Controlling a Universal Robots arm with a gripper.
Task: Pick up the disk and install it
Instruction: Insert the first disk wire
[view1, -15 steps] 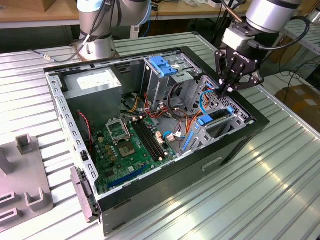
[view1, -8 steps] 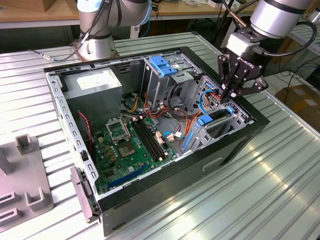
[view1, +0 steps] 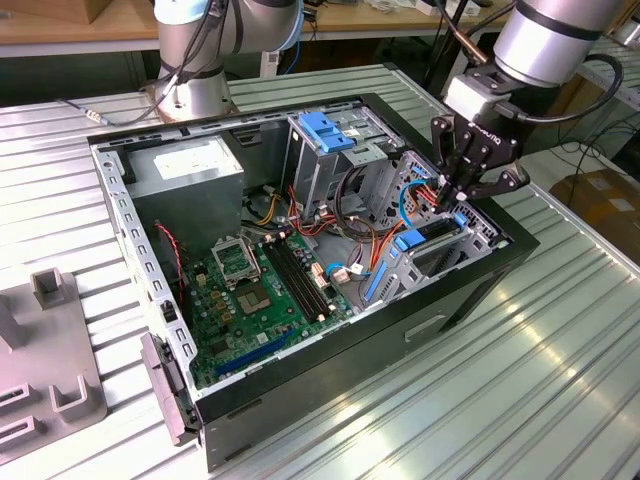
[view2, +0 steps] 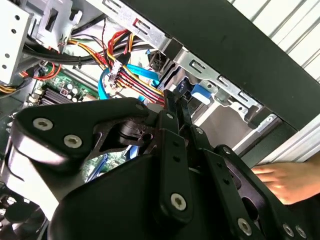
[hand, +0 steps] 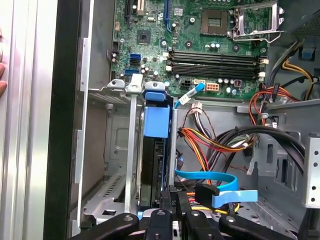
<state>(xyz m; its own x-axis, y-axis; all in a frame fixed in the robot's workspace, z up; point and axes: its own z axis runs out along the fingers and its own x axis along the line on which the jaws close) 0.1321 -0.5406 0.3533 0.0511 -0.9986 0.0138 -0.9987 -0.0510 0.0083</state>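
Open desktop PC case (view1: 470, 290) lay on its side on the ribbed metal counter (view1: 560, 370), motherboard (view1: 260, 290) exposed. The gripper (view1: 462, 195) hung at the case's corner on the exterior view's right, fingers down inside the drive bay area, right over the disk (view1: 432, 232). The disk sat on edge in its slot in the silver bay bracket (hand: 131, 150); in the first wrist view it showed as a dark slab (hand: 152, 170) with a blue plastic rail tab (hand: 155, 121) at its end, running from the gripper's fingertips (hand: 170, 216) toward the motherboard. The fingers looked close together around the disk's near edge, but whether they actually clamped it I cannot tell. A blue SATA cable (hand: 210, 177) looped just beside the disk, next to a bundle of red, yellow and orange power wires (hand: 210, 142). In the second wrist view the black gripper linkage (view2: 175, 165) blocked most of the bay, and a person's hand (view2: 287, 182) rested outside the case wall. The blue-topped drive cage (view1: 325, 135) stood upright mid-case, the grey power supply box (view1: 190, 170) in the far corner. A grey fixture (view1: 45, 370) sat on the counter at the exterior view's left.
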